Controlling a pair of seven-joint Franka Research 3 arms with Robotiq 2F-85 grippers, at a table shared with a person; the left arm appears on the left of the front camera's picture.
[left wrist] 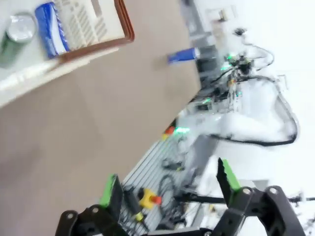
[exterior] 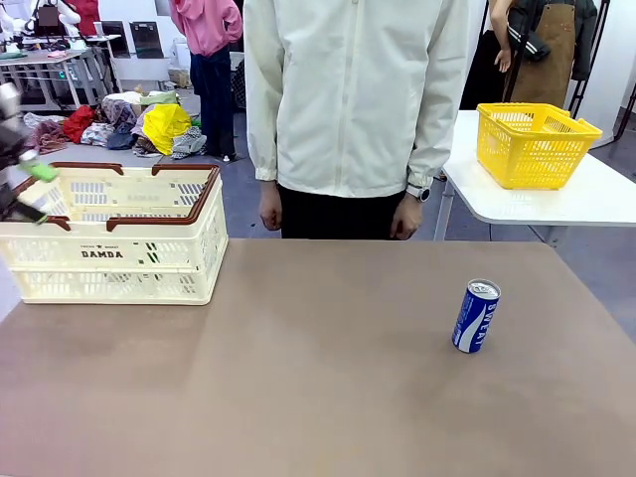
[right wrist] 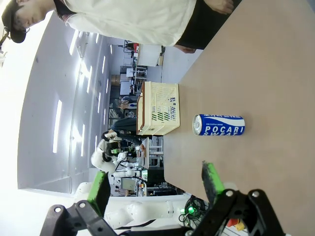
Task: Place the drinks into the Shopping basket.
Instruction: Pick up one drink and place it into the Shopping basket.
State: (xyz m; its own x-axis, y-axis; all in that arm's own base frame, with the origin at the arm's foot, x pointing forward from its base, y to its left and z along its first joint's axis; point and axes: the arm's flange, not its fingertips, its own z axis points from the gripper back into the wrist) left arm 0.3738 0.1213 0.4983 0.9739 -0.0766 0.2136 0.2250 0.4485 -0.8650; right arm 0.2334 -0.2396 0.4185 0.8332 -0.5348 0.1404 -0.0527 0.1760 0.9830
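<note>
Left tool [left wrist: 167, 177]: green pads apart, nothing held. It is seen in the front view at the near-left corner of the Shopping basket [exterior: 109, 253], above the rim. It is probably being moved away because it is empty and its side of the job is judged done.

Right tool [right wrist: 155, 174]: pads apart, nothing held, and pointed along the counter [exterior: 318, 397] at the blue can [exterior: 477, 316].

The blue can is stood upright on the right half of the counter, well apart from the basket, with bare surface all round it. A side grasp is judged easy, and the right arm is the nearer one.

The Shopping basket is set at the far-left of the counter, handles folded down on the rim and mouth open upward. Inside it, in the blurred left wrist view, a green can [left wrist: 17, 32] is seen silver top up with a second blue can [left wrist: 51, 27] just beside it. Whether that one is stood or leaned cannot be told.

The counter is plain, matte and brown-grey. One drink is judged left to place.

Beyond the far edge a person [exterior: 353, 99] is stood, with both hands [exterior: 405, 217] hung down and nothing offered. Further back, a yellow basket [exterior: 537, 144] is set on a white table [exterior: 576, 204], and a clothes pile [exterior: 149, 124] is left on the floor.
</note>
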